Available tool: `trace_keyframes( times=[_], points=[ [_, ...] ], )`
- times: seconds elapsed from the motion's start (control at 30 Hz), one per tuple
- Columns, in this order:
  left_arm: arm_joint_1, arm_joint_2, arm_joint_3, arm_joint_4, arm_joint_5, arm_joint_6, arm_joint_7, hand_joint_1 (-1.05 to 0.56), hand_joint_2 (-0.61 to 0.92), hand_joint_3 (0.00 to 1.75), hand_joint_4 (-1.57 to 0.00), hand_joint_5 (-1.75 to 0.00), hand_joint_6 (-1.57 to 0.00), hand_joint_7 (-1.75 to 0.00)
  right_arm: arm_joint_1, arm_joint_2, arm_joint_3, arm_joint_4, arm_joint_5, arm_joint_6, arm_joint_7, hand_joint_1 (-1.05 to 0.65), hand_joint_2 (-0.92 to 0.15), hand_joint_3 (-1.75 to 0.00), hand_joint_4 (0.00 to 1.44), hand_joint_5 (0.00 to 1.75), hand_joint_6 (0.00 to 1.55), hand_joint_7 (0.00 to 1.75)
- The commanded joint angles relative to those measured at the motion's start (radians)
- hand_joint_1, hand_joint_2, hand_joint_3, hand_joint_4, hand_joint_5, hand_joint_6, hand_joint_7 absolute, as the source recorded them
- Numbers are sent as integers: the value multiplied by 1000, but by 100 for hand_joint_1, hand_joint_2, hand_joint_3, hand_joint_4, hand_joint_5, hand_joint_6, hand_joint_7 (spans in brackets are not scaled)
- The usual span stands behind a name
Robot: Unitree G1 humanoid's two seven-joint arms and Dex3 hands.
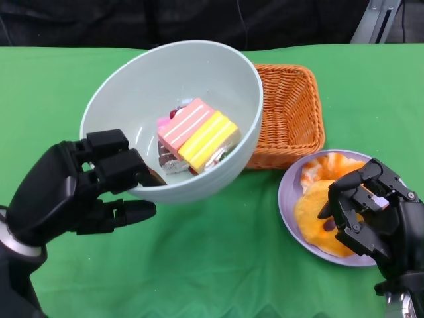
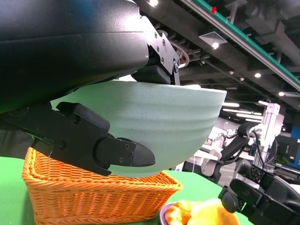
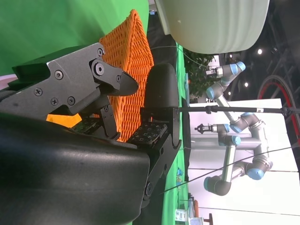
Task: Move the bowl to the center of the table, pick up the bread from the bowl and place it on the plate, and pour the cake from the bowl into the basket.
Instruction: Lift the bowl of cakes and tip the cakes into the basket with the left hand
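You are gripping the pale green ceramic bowl (image 1: 173, 119) by its near rim with the left hand (image 1: 79, 189), fingers clamped over the edge, holding it raised off the green bench (image 1: 199, 265) and tilted toward the orange woven wicker basket (image 1: 291, 116) just behind it, presumably so its contents can slide out. The pink and yellow layered cake pieces (image 1: 197, 136) are still sitting inside the bowl, low against its near right wall. The orange glazed bread (image 1: 321, 209) is already lying on the round lilac plate (image 1: 288, 199), and your right hand (image 1: 371, 209) is hovering over it, fingers curled and holding nothing, likely kept clear of the pour.
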Motion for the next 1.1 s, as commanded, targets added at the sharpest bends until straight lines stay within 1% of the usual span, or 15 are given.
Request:
trace_keyframes(
  times=[0.03,0.13,0.33,0.4,0.67,0.8,1.03,1.1],
  points=[
    [-38,-5,28,26,-50,-8,-41,-17,92,47,-63,-128,-66,-108,-7,-5,-8,11,-4,-20,-3,-6,-74,-78,71,159,70,122],
    [-49,-16,36,60,-58,-10,-67,-19,92,46,-63,-130,-68,-108,-7,-6,-6,24,-39,-43,-26,-7,-73,-78,72,159,71,123],
    [-57,-35,49,88,-73,-26,-96,-18,92,45,-62,-131,-69,-107,-5,-9,-3,33,-64,-53,-43,-6,-74,-77,71,158,70,123],
    [-60,-41,52,94,-75,-29,-105,-18,92,45,-60,-135,-68,-106,-6,-11,-2,38,-79,-59,-52,-7,-75,-77,70,158,69,124],
    [-83,-66,67,120,-79,-44,-132,-18,92,44,-57,-141,-68,-106,-11,-10,0,54,-91,-73,-62,-6,-77,-75,69,158,68,124],
    [-119,-88,59,141,-72,-40,-145,-21,92,43,-52,-153,-63,-114,-14,-13,3,80,-126,-106,-84,-6,-75,-77,68,158,66,126],
    [-123,-92,64,152,-69,-47,-147,-21,92,43,-51,-156,-62,-116,-19,-14,5,95,-129,-123,-89,-6,-74,-78,69,158,66,127],
    [-151,-110,50,170,-78,-47,-162,-21,92,42,-50,-155,-62,-117,-27,-14,7,116,-128,-136,-82,-7,-74,-78,70,158,66,127]
  ],
)
